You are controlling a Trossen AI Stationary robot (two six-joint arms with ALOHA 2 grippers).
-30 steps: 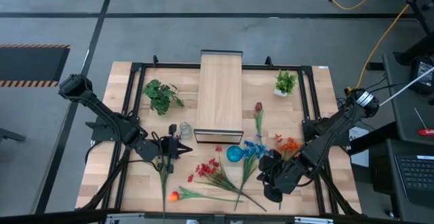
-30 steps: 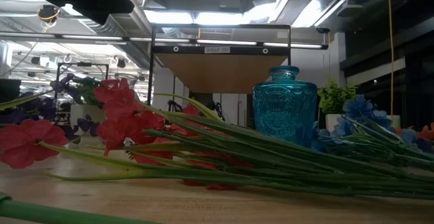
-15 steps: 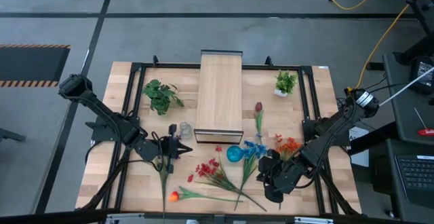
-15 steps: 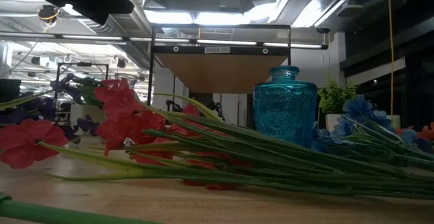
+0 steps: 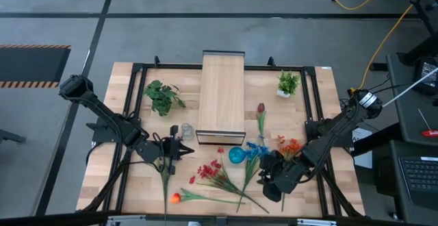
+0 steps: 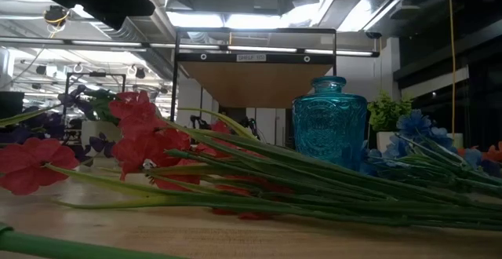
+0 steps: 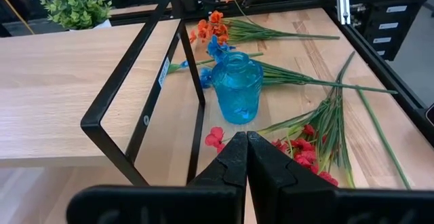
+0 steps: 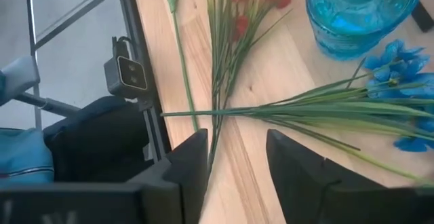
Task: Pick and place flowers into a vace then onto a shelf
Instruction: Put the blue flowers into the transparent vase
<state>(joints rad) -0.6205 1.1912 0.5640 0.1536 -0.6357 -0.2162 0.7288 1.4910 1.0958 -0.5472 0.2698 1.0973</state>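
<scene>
While the left end effector [image 5: 183,148] waits pressed together by the shelf [image 5: 222,96], the right end effector [image 5: 268,176] hangs spread and empty well above the blue flowers [image 8: 319,112], whose long stems lie well below its fingers near the table's front edge.

— What do the arms look like?
— Both are dark, nearly black, built of slim tube links with chunky rounded joints; the left arm [image 5: 102,116] has a bulbous black shoulder knob, and the right arm [image 5: 328,133] carries a pale ring at its shoulder (cables trail off there).
— And the ends?
— The left gripper [image 7: 245,157] has two matte black tapering fingers; the right gripper [image 8: 234,159] has broad, flat black fingers.
</scene>
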